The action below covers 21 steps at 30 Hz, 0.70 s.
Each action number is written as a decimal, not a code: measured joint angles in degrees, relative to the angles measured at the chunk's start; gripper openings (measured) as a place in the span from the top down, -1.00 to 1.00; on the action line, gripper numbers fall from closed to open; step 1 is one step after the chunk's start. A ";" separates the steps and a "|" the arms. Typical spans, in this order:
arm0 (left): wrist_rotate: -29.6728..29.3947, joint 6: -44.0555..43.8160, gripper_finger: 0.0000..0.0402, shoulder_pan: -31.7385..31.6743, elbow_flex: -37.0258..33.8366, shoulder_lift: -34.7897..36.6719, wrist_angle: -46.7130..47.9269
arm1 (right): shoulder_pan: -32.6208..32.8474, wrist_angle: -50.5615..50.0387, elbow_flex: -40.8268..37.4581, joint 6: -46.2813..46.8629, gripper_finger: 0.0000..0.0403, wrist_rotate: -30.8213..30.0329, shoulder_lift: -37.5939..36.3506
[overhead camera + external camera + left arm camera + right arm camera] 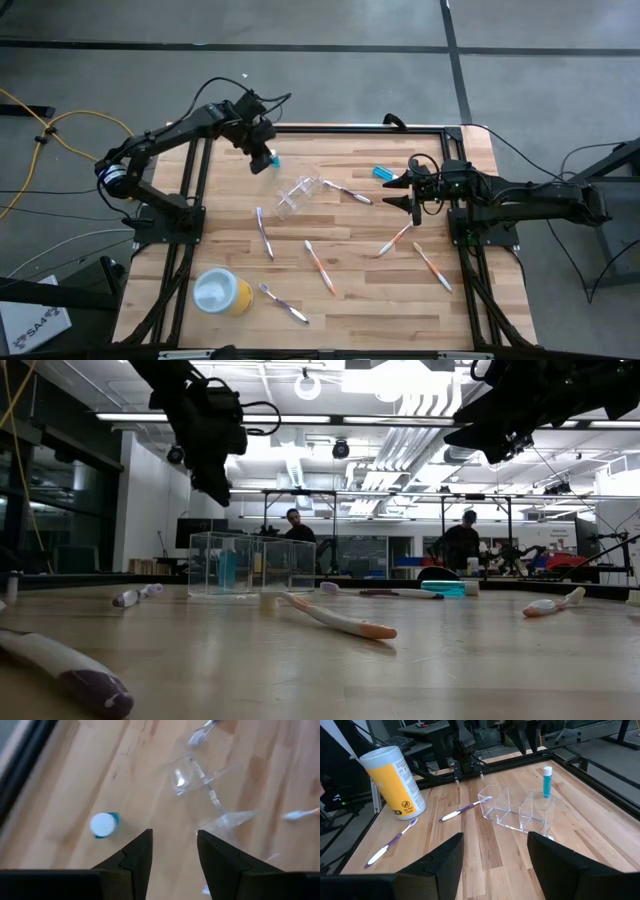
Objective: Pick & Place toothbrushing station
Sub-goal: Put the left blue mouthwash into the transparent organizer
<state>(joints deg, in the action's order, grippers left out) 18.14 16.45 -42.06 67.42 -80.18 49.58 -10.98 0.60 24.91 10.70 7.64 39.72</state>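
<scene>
A wooden table holds a scattered toothbrushing set, seen from above. Near the middle lies a clear plastic holder with 3 compartments, all empty, so nothing has been sorted into it yet. A blue tube stands upright with its white cap on top, just beside the holder. The left gripper hangs right above that tube, fingers partly open with nothing between them, which suggests the tube is its concern. A second blue tube lies flat nearer the right gripper, which hovers at its side of the table with fingers partly open and empty. 6 toothbrushes lie loose around the holder; one with a purple handle and one with an orange handle lie well apart from it. A yellow canister stands in the near left corner.
</scene>
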 joint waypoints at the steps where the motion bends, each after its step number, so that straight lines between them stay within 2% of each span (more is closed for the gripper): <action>1: -0.53 1.37 0.25 0.15 0.00 0.00 0.00 | 0.00 0.00 0.01 0.00 -0.05 0.00 0.00; 6: -3.22 9.11 0.25 1.35 0.00 0.02 1.01 | -0.02 0.00 0.02 0.00 -0.05 0.00 0.00; 12: -11.98 15.54 0.25 5.06 0.00 0.00 3.64 | 0.00 0.00 0.01 0.00 -0.05 0.00 0.00; 16: -15.85 19.06 0.25 7.53 0.02 0.00 3.42 | -0.02 0.00 0.02 0.00 -0.05 0.00 0.00; 21: -16.96 21.27 0.25 9.08 0.17 0.00 2.23 | 0.00 0.00 0.02 -0.02 -0.05 0.00 0.00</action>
<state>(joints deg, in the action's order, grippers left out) 1.17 37.72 -32.97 67.59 -80.19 51.81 -10.99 0.60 24.93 10.68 7.64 39.72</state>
